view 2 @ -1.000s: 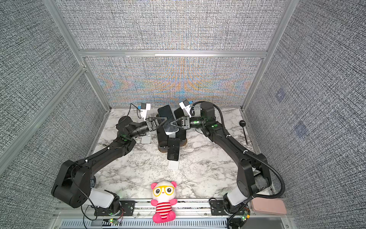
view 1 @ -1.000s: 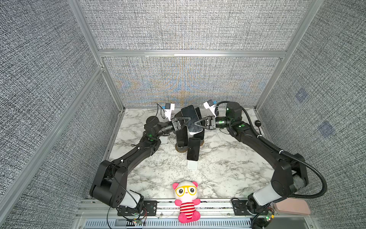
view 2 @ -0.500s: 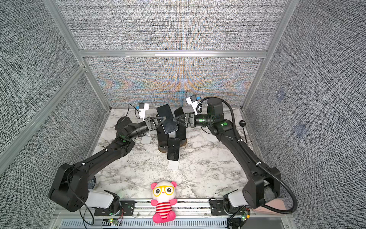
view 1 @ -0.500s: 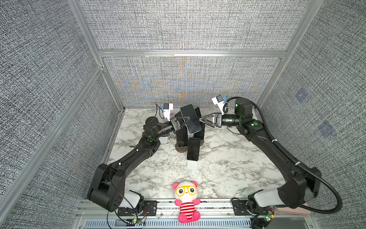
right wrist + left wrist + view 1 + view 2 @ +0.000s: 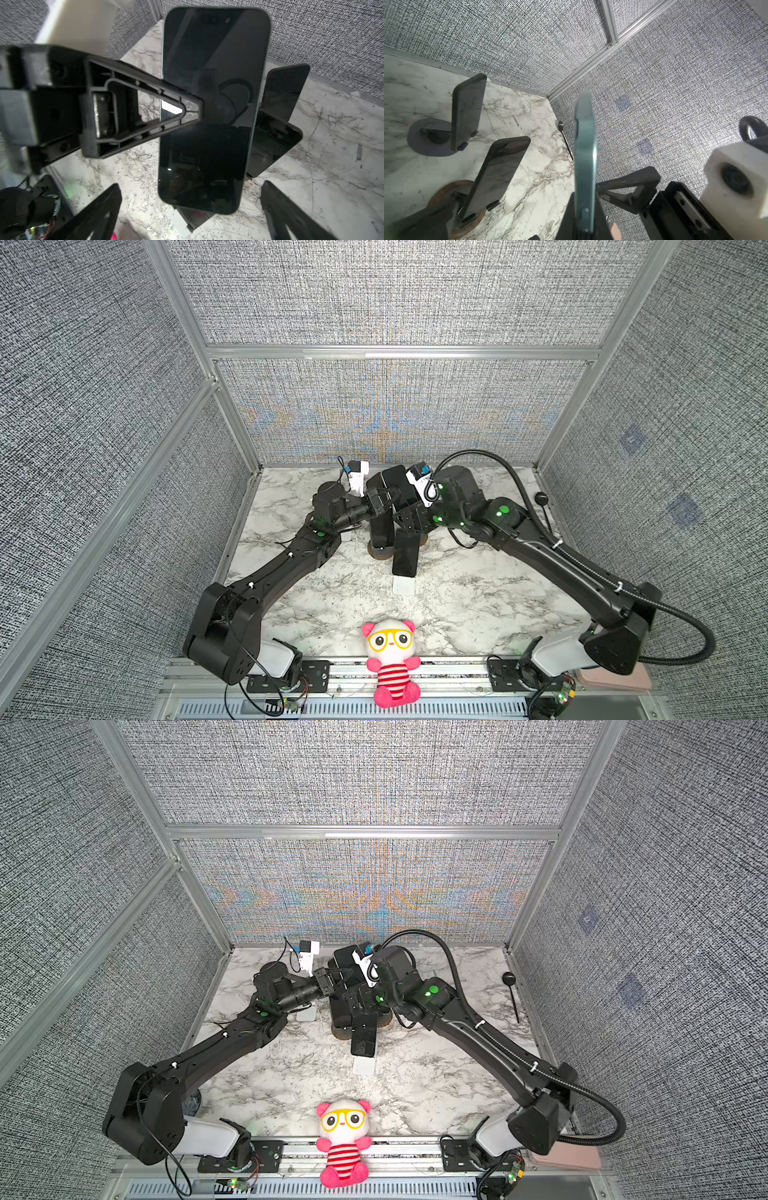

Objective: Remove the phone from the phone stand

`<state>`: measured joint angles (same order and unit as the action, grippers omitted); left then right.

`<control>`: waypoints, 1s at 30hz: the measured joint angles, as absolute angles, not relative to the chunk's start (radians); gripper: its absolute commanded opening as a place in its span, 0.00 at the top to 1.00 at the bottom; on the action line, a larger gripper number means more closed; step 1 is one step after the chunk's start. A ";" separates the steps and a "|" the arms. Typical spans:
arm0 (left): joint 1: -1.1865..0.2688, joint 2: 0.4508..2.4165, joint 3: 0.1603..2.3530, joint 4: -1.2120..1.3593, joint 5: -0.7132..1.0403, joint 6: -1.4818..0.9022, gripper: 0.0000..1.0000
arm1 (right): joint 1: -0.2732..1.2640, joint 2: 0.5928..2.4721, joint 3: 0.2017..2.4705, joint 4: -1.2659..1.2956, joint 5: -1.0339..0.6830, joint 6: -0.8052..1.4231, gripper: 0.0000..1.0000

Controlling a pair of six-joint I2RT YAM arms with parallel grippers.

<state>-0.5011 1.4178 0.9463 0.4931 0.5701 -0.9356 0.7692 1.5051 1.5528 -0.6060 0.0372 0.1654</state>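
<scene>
Gripping the phone [image 5: 212, 104] by its long edge, the left gripper [image 5: 584, 209] is clenched and holds it aloft, clear of the grey-based phone stand [image 5: 425, 141] on the marble table [image 5: 478, 593]. Right gripper [image 5: 191, 184]: released, jaws spread either side of the phone's short end, not touching. A second phone [image 5: 500, 172] sits on the wood-based stand [image 5: 446, 188].
</scene>
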 measured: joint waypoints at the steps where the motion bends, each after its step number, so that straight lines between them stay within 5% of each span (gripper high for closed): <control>1: -0.503 1.417 0.946 0.493 0.568 -0.936 1.00 | 0.775 1.524 1.568 -0.610 0.062 0.160 0.06; 17: -0.507 1.412 0.938 0.502 0.557 -0.936 0.99 | 0.811 1.589 1.588 -0.580 0.189 0.159 0.51; 22: -0.507 1.412 0.931 0.539 0.570 -0.945 0.62 | 0.811 1.577 1.581 -0.580 0.197 0.156 0.70; 26: -0.507 1.399 0.931 0.550 0.576 -0.939 0.35 | 0.806 1.545 1.573 -0.593 0.207 0.160 0.75; 30: -0.502 1.358 0.931 0.528 0.574 -0.907 0.25 | 0.783 1.473 1.534 -0.599 0.234 0.179 0.88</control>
